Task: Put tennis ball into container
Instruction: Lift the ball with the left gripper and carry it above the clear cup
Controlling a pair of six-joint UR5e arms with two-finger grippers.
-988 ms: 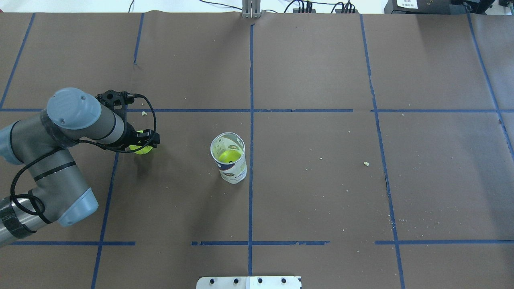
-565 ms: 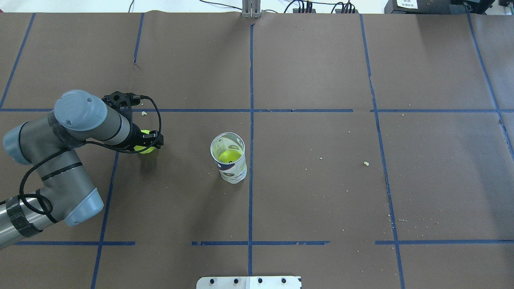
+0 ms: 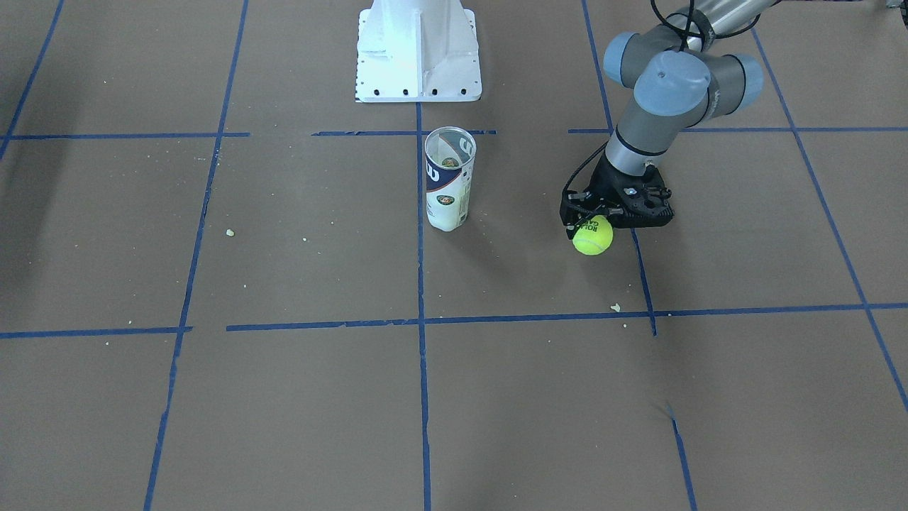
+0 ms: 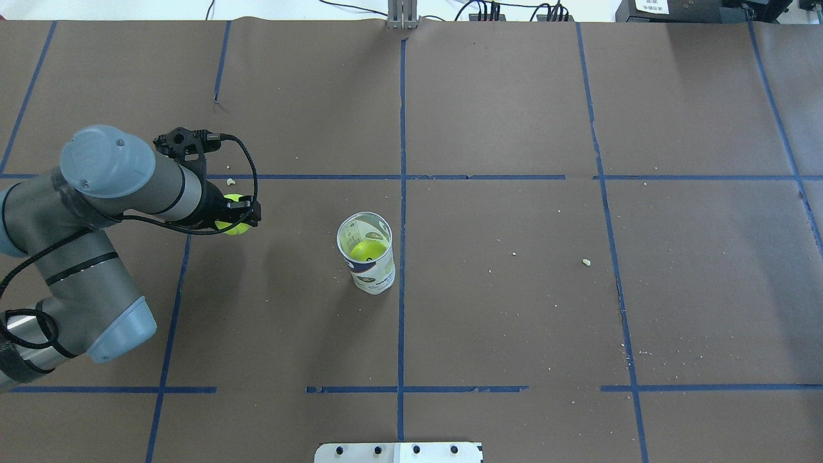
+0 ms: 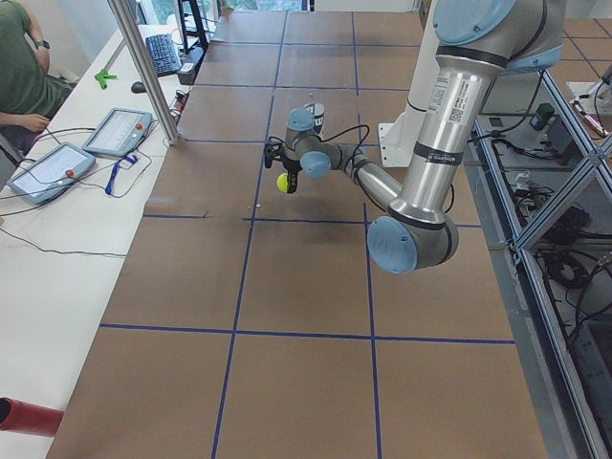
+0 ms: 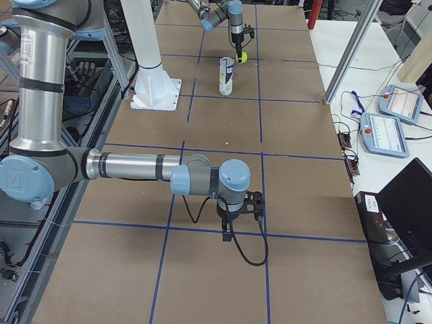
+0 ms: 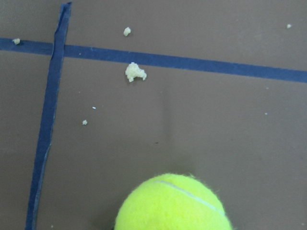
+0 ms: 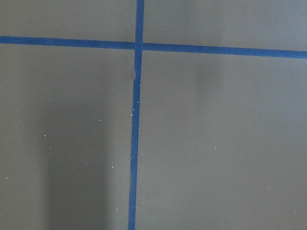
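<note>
Yellow-green fuzz marks the tennis ball (image 4: 234, 223), far over on the overhead view's left. It is pinched in the left claw (image 4: 236, 217), whose fingers are clamped on it from either side. Seen from across the bench, the ball hangs below the black claw body with dark lettering on its upper half. It seems lifted off the brown paper, though the gap itself is hard to make out. The left wrist camera catches part of the ball at its bottom edge, with blue tape (image 7: 48, 124) and a pale crumb (image 7: 135, 72) on the paper beyond.

Well apart from the ball, toward the middle, the tennis-ball can (image 4: 368, 263) stands upright and open-mouthed on the bench (image 4: 514, 96). It is just beside the central tape line, and a second yellow-green ball (image 4: 364, 248) sits inside it.

Farther right lies a thin scatter of crumbs (image 4: 586, 262).

The right claw (image 6: 251, 206) shows only in the side view from the robot's right, held well above the paper near a tape line. Its jaws are apart.
</note>
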